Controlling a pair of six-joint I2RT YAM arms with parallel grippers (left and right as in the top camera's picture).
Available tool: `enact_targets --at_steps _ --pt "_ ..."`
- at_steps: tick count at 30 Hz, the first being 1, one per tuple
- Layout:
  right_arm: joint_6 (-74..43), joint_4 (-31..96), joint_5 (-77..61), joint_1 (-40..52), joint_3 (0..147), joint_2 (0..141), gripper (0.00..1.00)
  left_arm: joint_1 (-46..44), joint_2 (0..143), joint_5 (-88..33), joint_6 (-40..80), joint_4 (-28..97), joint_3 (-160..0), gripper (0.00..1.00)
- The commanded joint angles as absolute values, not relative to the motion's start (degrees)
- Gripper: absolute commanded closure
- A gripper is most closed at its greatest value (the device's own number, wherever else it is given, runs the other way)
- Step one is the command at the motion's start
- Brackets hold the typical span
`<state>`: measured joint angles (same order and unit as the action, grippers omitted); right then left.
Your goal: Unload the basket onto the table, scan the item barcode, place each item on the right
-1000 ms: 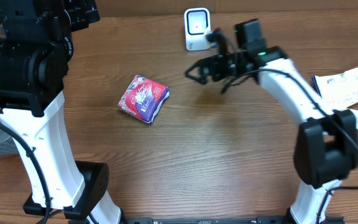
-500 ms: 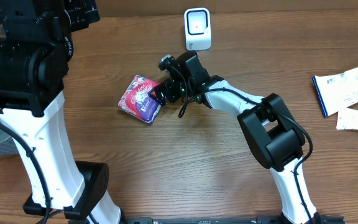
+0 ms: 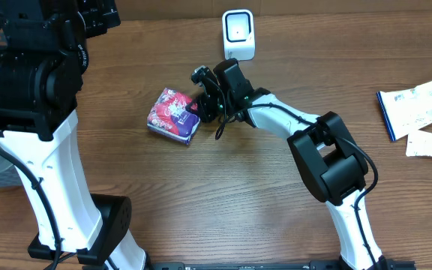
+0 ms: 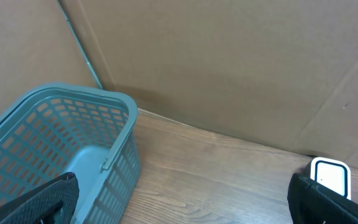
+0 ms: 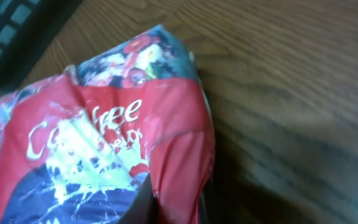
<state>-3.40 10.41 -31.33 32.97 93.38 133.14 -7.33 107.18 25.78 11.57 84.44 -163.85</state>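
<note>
Wooden table [image 3: 223,202]: brown plank-grain top that carries the packet, scanner and papers.
Teal plastic mesh basket [image 4: 55,143]: at 8 o'clock in the left wrist view, beside a cardboard wall.
White and blue printed paper sheets [image 3: 418,101]: at 3 o'clock by the table edge, well apart from the work.
Red and purple crinkled film packet [image 3: 172,114]: lies flat at 10 o'clock from the table's middle with its white lettering up. No barcode shows on that face.
Handling: probably light, soft and slippery, with film that bunches rather than staying stiff. The sealed edge on its 3 o'clock side looks like the best place to pinch, and a hard squeeze may crush the contents.
White boxy barcode scanner [image 3: 238,34]: upright at 12 o'clock, near the packet but not touching it.
Right gripper [image 3: 201,107]: the jaws look clamped on the packet's 3 o'clock edge. In the wrist view the film puckers toward them.
Left gripper [image 4: 182,186]: fingers wide apart, holding nothing, raised and facing the basket and scanner.
</note>
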Motion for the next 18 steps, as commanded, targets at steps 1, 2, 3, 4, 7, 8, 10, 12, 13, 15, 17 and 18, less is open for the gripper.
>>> enact_targets --at_steps 1,2,3,4,7,8,10,12,13,15,17,18 --pt "-3.18 16.95 -30.98 31.79 95.72 132.40 0.96 -6.76 107.90 26.28 10.72 84.23 -163.96 0.00" --pt "-3.09 19.81 -30.98 31.22 96.95 131.61 0.96 -6.76 107.90 26.28 10.72 84.23 -163.96 0.00" --pt "-2.92 22.68 -30.85 30.57 98.13 130.63 0.96 -6.76 107.90 26.28 10.72 84.23 -163.96 0.00" --pt "-2.74 24.56 -30.50 30.11 98.91 129.88 0.96 -6.76 107.90 26.28 10.72 84.23 -163.96 0.00" --pt "-2.74 33.04 -27.22 27.94 102.24 125.89 0.96 -6.76 107.90 26.28 10.72 84.23 -163.96 0.00" --pt "-2.83 36.42 -25.96 26.96 103.26 124.03 0.96 -6.76 107.90 26.28 10.72 84.23 -163.96 0.00" --pt "-4.75 42.70 -25.76 25.30 104.84 120.95 0.96 -6.76 107.90 26.26 10.72 84.23 -163.96 0.00" --pt "-9.02 48.80 -25.87 23.57 105.82 117.86 0.96 -6.76 107.90 26.28 10.72 84.23 -163.96 0.00" --pt "-11.49 51.59 -26.70 22.65 105.89 116.31 0.96 -6.76 107.90 26.28 10.72 84.23 -163.96 0.00" --pt "-17.74 58.48 -31.66 20.45 105.89 113.56 0.96 -6.76 107.90 26.28 10.72 84.23 -163.96 0.00" --pt "-21.08 63.66 -37.04 18.70 105.89 112.53 0.96 -6.76 107.90 26.28 10.72 84.23 -163.96 0.00" --pt "-21.89 66.43 -40.45 17.85 105.89 112.49 0.96 -6.76 107.90 26.28 10.72 84.23 -163.96 0.00"
